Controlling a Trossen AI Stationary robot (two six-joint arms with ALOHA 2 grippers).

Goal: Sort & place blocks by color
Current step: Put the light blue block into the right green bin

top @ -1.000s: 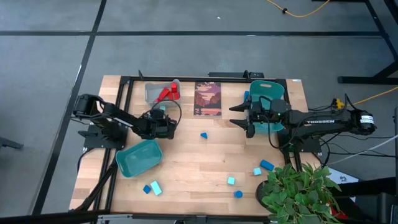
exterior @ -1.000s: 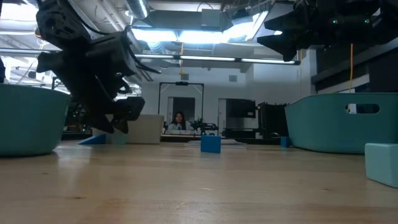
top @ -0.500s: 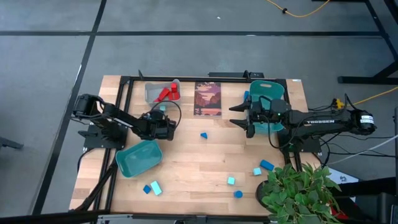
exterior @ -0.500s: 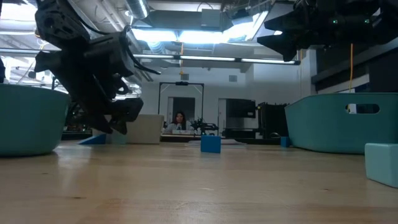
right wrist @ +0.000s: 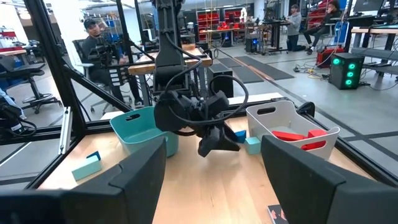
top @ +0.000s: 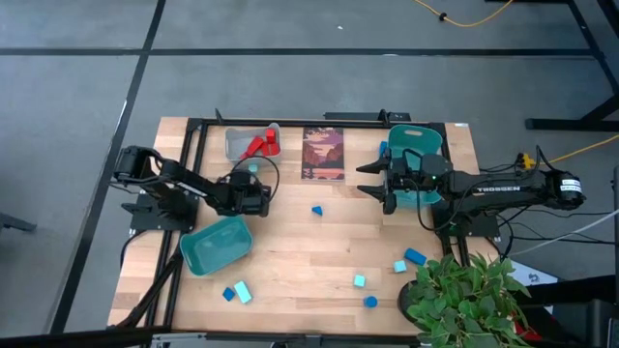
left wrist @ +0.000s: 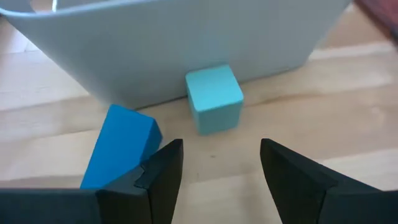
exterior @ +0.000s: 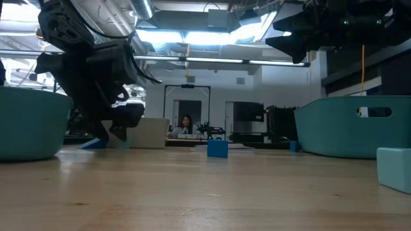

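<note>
- Your left gripper (top: 253, 177) sits slightly lower and nearer the grey bin (top: 239, 143) than it did a second ago; in the low view its dark bulk (exterior: 106, 122) has dropped toward the wood, and its fingers have spread a little wider.
- The right gripper (top: 370, 181) has not shifted — it hangs spread open and empty above the table (top: 290, 261), just in front of the teal bin (top: 416, 145) at the far right.
- Nothing on the table has changed place.
- Only the left wrist view tells you what lies at those fingers: a light cyan cube (left wrist: 214, 98) touching the grey bin's wall (left wrist: 186, 43), and a dark blue block (left wrist: 121, 144) tilted just beside it. The fingers (left wrist: 165, 174) stand apart with bare wood between them, gripping nothing.
- From overhead you see only a sliver of cyan (top: 252, 166) there.
- The right wrist view shows you the left arm from across the table, and people seated in the room beyond.
- The grey bin holds red blocks (top: 260, 145), which the right wrist view confirms (right wrist: 295, 135).
- The teal bin by the left arm (top: 215, 246) looks empty from above.
- The far-right teal bin has a blue block (top: 384, 148) at its edge — whether inside or beside it, you cannot tell.
- Loose blocks: one dark blue at mid-table (top: 316, 209), which the low view shows as a lone cube (exterior: 217, 149); a blue and cyan pair (top: 236, 291) at the near left; several more (top: 406, 261) at the near right beside the plant (top: 464, 300).
- A dark picture card (top: 323, 153) lies between the far bins.
</note>
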